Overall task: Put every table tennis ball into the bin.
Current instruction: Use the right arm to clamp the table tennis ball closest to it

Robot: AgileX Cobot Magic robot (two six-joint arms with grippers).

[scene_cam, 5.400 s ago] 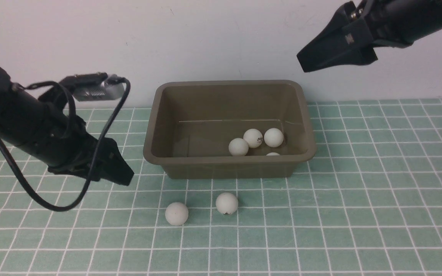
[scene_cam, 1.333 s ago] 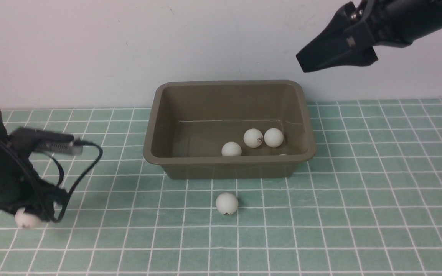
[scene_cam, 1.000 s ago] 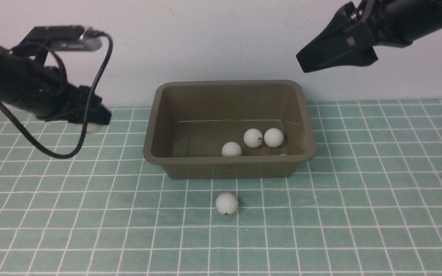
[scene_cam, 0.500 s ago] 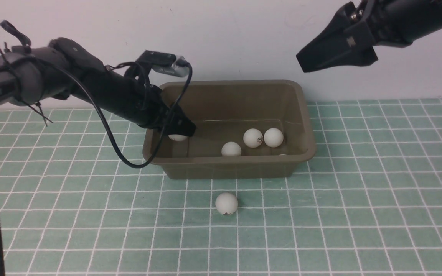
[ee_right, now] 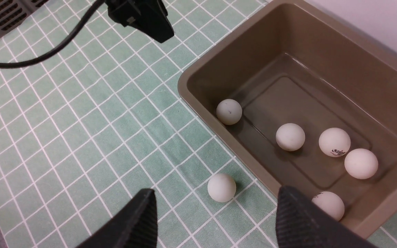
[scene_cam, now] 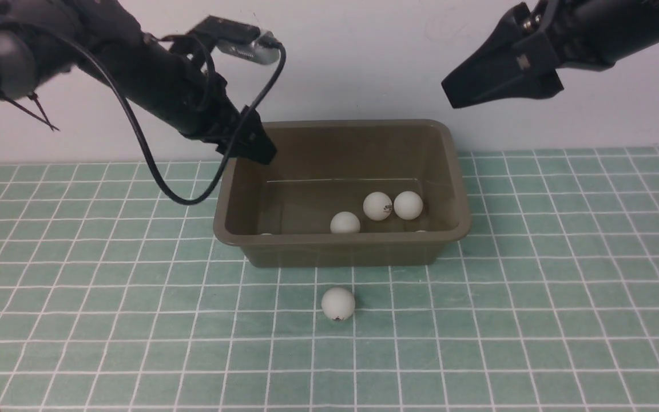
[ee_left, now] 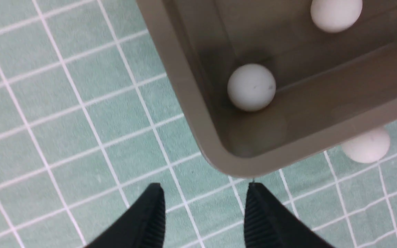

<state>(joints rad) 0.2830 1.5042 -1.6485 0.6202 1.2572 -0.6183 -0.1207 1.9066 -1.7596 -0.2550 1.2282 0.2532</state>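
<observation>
The olive-brown bin (scene_cam: 341, 239) stands mid-mat and holds several table tennis balls. One of them (ee_left: 251, 87) lies in its near left corner, and only a sliver of it (scene_cam: 265, 234) shows from the front. Others cluster at the near right (scene_cam: 377, 206). One more ball (scene_cam: 338, 303) rests on the mat in front of the bin. My left gripper (scene_cam: 261, 151) hovers above the bin's left end, open and empty (ee_left: 205, 187). High at the right, my right gripper (scene_cam: 458, 94) hangs open with nothing in it (ee_right: 215, 193), looking down on the loose ball (ee_right: 221, 187).
A green mat with a white grid (scene_cam: 535, 320) covers the table. A pale wall (scene_cam: 364, 57) rises just behind the bin. The left arm's black cable (scene_cam: 152, 171) loops down beside the bin's left wall.
My left gripper carried a ball from the left of the mat to the bin and let it go. That ball now lies in the near left corner, and the gripper has lifted. The right arm has not moved.
</observation>
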